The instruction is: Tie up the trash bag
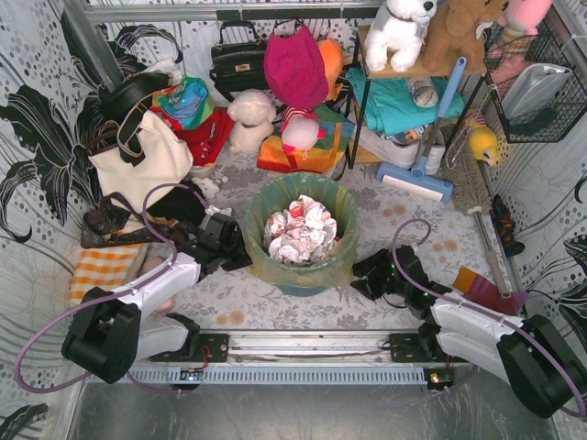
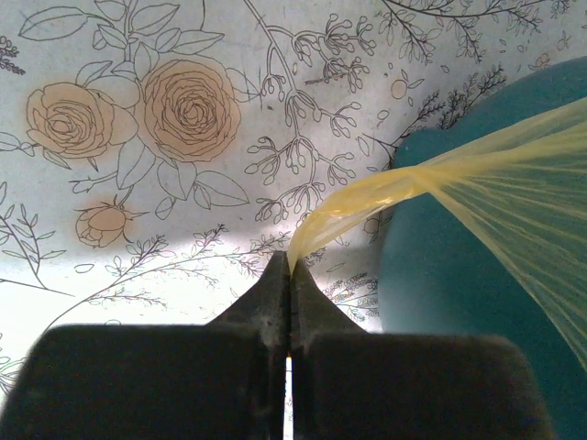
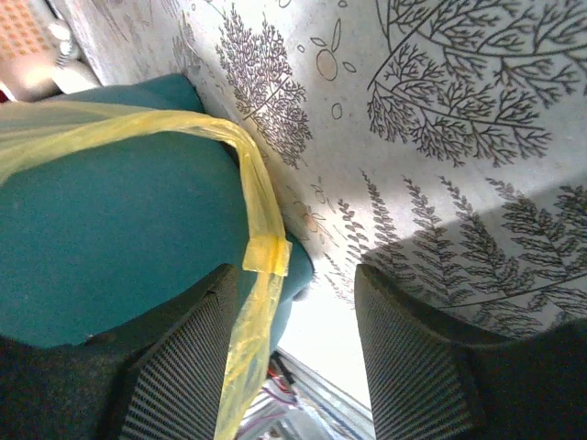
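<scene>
The trash bag is thin yellow-green plastic lining a round teal bin, with crumpled white-and-red paper inside. My left gripper sits at the bin's left side. In the left wrist view it is shut on a gathered strand of the bag, which stretches taut toward the bin. My right gripper is at the bin's right side. In its wrist view it is open. A yellow strip of the bag hangs between the jaws, against the left finger.
A cream tote bag and an orange striped cloth lie at the left. Stuffed toys, a black handbag, a shelf and a blue mop crowd the back. A wire basket hangs at the right.
</scene>
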Available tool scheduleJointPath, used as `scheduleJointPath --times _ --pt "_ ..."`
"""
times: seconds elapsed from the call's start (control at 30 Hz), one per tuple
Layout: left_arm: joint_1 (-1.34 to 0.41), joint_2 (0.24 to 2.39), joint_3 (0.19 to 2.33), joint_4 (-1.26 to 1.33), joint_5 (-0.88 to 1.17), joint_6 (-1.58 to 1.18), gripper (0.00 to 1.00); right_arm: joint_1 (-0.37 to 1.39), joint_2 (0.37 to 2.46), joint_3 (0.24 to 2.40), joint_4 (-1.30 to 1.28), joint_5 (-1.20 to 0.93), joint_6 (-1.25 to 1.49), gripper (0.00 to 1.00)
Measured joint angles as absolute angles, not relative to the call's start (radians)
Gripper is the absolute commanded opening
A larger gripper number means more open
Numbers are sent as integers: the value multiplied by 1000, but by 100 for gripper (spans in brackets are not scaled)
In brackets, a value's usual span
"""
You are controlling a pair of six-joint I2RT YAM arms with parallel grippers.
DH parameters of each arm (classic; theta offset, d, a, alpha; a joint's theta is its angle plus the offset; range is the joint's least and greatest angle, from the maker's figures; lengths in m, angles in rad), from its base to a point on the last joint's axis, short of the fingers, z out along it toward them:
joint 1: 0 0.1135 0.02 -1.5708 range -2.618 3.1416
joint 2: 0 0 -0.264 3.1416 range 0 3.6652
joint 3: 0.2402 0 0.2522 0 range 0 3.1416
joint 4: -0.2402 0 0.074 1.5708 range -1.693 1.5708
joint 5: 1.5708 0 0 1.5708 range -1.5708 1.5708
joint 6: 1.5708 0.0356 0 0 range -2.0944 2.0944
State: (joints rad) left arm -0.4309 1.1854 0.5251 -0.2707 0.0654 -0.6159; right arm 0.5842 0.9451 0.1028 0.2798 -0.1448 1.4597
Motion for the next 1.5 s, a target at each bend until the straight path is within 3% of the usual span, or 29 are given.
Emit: scheduleJointPath --times 0.4,0.73,0.9,1.07,1.33,1.5 --pt "-431 1192 529 -277 67 -616 0 584 1207 46 658 -184 1700 40" --pt "-431 1196 545 -284 67 -616 0 584 1405 16 1015 -195 1800 1" --pt "-431 1196 545 -286 65 -616 0 584 1401 14 1028 -199 1822 0" --pt "-431 1191 546 -308 39 -617 0 584 1222 9 860 -182 1796 0" --pt "-430 1168 558 -375 -29 -635 0 580 713 142 94 17 1534 0" --pt "-430 1135 559 -393 -58 -655 0 578 694 245 -189 89 1377 0"
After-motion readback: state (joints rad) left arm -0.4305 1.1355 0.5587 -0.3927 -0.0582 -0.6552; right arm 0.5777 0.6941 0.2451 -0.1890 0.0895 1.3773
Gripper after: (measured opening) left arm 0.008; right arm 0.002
